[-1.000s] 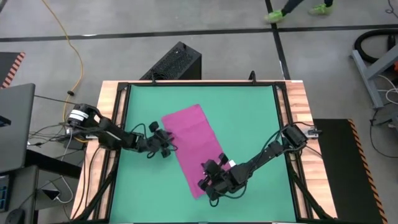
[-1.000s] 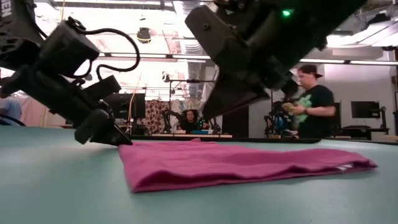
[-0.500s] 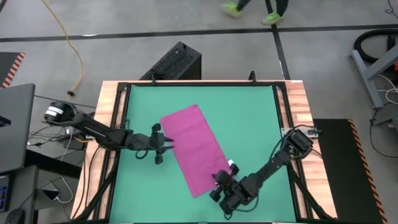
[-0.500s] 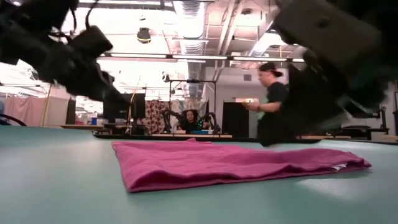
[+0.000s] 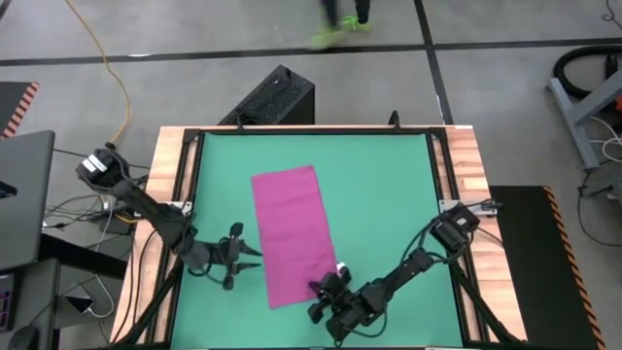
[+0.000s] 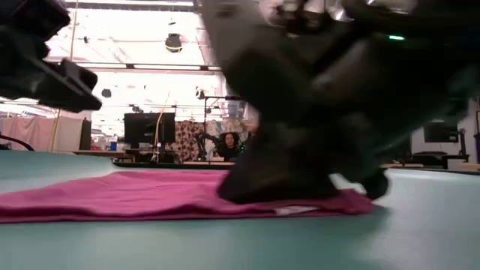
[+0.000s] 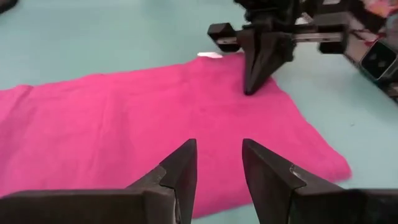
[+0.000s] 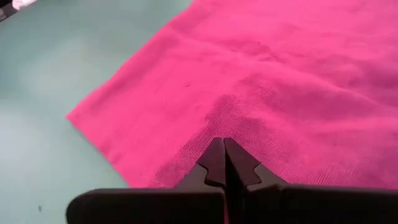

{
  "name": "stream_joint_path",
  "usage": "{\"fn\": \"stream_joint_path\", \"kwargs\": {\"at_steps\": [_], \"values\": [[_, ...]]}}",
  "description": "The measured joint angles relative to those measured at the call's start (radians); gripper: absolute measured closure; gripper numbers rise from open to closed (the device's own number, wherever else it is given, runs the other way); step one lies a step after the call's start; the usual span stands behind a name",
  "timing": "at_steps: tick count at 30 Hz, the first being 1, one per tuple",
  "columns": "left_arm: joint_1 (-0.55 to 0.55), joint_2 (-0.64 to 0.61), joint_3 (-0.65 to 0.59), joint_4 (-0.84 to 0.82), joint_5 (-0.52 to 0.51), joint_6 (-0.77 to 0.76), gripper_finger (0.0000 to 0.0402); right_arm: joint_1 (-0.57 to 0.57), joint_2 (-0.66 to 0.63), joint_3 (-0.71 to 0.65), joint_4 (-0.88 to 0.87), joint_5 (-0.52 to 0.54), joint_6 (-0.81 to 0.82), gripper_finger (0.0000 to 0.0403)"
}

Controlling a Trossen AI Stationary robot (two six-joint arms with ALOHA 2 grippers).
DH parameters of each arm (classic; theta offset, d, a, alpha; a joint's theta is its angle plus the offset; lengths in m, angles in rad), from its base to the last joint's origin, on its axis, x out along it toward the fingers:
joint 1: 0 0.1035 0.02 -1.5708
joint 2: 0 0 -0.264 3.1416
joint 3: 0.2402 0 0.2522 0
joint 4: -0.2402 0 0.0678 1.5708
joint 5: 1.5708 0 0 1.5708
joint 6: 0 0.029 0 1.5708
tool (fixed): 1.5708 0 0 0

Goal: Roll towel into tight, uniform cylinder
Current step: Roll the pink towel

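Note:
The magenta towel point(image 5: 292, 228) lies flat on the green mat point(image 5: 389, 194), its long sides running from far to near. A small white tag point(image 7: 210, 55) sticks out at its near right corner. My right gripper point(image 5: 321, 288) is shut, its tips down on the towel point(image 8: 280, 74) by that corner. My left gripper point(image 5: 249, 255) hovers open beside the towel's left long edge, near its near end, touching nothing. In the left wrist view its two fingers point(image 7: 219, 163) stand apart above the towel point(image 7: 155, 118). My right gripper presses its shut fingertips point(image 7: 252, 87) onto the towel's top face near the near right corner point(image 8: 211, 121), close to the white tag. The fingers come slanting down from the table's near right side. The towel lies flat on the mat under them.
A black frame point(image 5: 466, 175) borders the mat. A black box point(image 5: 277, 92) stands just beyond the far edge and a laptop point(image 5: 19, 194) to the left of the table. A person's feet point(image 5: 340, 29) cross the floor behind. Bare mat lies to the towel's right.
My right gripper has sunk onto the towel's near end and gone toward the near edge, and the towel's near end has swung left. The far end has stayed, so the towel now lies straighter. My left gripper has drawn back toward the near left and risen.

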Motion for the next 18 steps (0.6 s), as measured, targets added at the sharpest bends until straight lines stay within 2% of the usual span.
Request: {"fn": "stream_joint_path", "kwargs": {"at_steps": [5, 10, 14, 18], "values": [[-0.132, 0.119, 0.032, 0.047, -0.097, -0.016, 0.0283, -0.012, 0.006, 0.080, -0.040, 0.043, -0.189, 0.0392], [-0.211, 0.253, 0.127, 0.045, -0.182, -0.018, 0.0283, 0.004, -0.074, 0.110, -0.120, 0.073, -0.310, 0.0392], [-0.225, 0.379, 0.221, 0.037, -0.192, 0.007, 0.0283, 0.026, -0.091, 0.109, -0.204, 0.073, -0.310, 0.0392], [-0.228, 0.509, 0.295, 0.009, -0.144, -0.023, 0.0283, 0.048, -0.091, 0.109, -0.344, 0.072, -0.183, 0.0392]]}}
